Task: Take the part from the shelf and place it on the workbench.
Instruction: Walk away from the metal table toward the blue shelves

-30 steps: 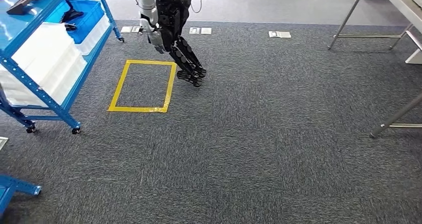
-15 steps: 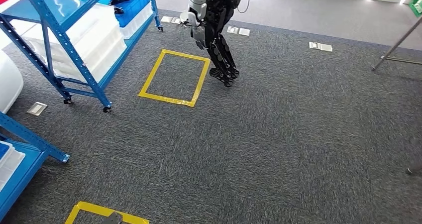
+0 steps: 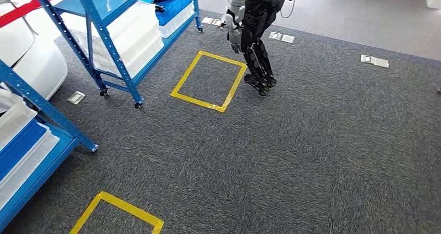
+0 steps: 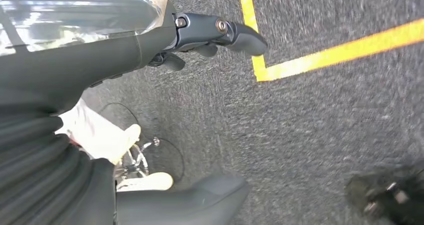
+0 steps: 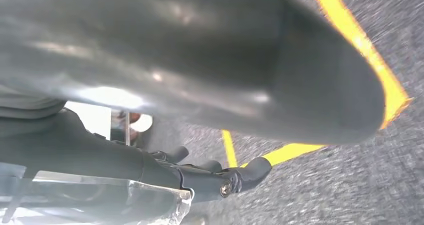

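Blue shelf (image 3: 112,47) holds white bins (image 3: 125,39); yellow tape square (image 3: 209,80) marks speckled grey carpet (image 3: 312,156).

The right robot hand (image 5: 215,135), thick grey thumb above darker fingers (image 5: 250,172), holds nothing over grey carpet (image 5: 360,195) with yellow tape lines (image 5: 350,30).

The head cam looked forward and down from up high over the grey carpet (image 3: 312,156), catching the blue shelf (image 3: 112,34) off to the left. Both wrist cams sat super close behind their own hands, left hand (image 4: 210,32) and right hand (image 5: 220,177), pointing down at the floor. All three views shared that carpet with yellow tape (image 3: 208,80) (image 4: 325,55) (image 5: 360,60).
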